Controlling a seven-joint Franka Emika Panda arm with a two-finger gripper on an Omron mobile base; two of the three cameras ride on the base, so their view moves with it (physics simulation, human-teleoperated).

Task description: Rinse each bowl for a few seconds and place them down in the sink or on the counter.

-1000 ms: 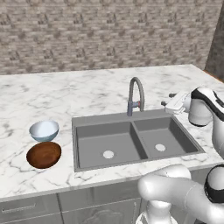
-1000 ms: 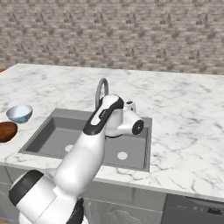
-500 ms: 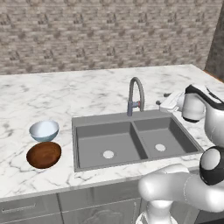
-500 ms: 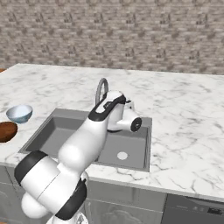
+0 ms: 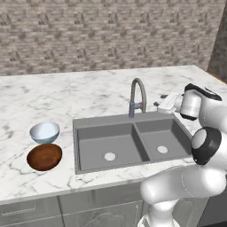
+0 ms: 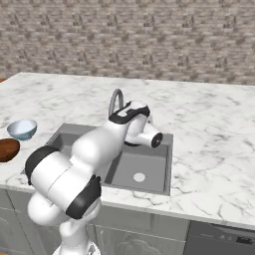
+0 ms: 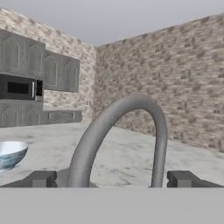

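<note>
Hand view: pincer [image 7: 112,179] spread, empty — tap [image 7: 120,140] arches upright between tips; both bowls [image 5: 44,132] rim-up on counter [image 5: 88,95].

Glossy white arm [image 5: 184,184], dark joints

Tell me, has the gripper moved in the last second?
Yes. In the left base view the gripper has closed in on the tap, coming from the sink's right end; it is open and empty.
</note>
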